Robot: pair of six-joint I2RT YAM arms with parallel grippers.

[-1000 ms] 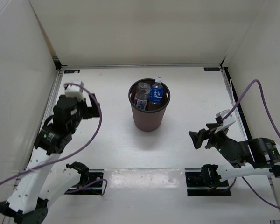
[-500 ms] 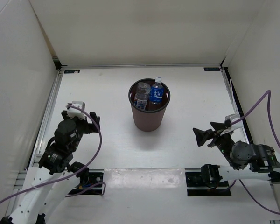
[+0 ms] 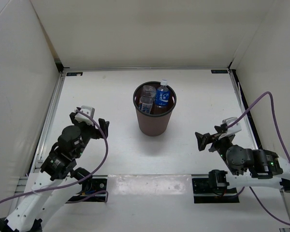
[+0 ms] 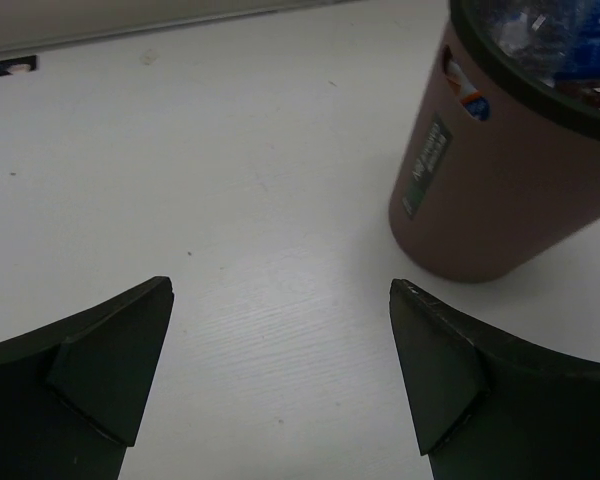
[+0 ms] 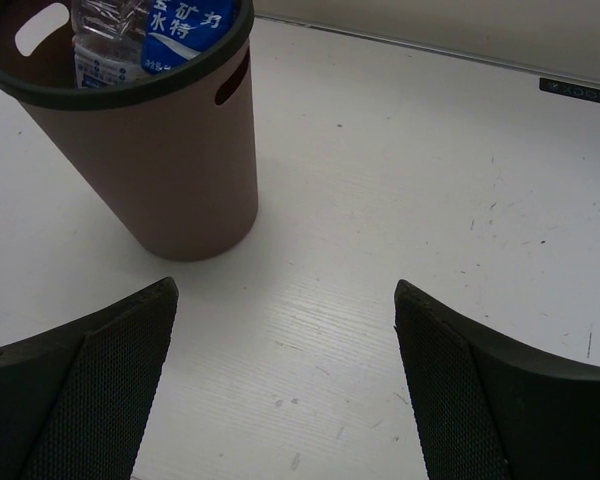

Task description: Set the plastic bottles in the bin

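Observation:
The brown bin [image 3: 154, 122] stands upright mid-table with a blue-labelled plastic bottle [image 3: 162, 95] and a clear one [image 3: 146, 99] poking up inside it. The right wrist view shows the bin [image 5: 170, 160], the blue-labelled bottle [image 5: 185, 30] and a pale-labelled clear bottle [image 5: 100, 45] inside. My left gripper [image 3: 91, 121] is open and empty, left of the bin and apart from it; its wrist view [image 4: 280, 290] has the bin [image 4: 500, 190] at upper right. My right gripper [image 3: 206, 137] is open and empty, right of the bin, over bare table [image 5: 285, 288].
White walls close the table on the left, back and right. A metal rail [image 3: 53, 111] runs along the left edge and a dark strip [image 3: 244, 108] along the right. Purple cables loop from both wrists.
The left arm has folded back and down towards the near edge, its gripper ending nearer the front. The right arm shifted slightly left. Both grippers stayed open; bin and bottles did not move.

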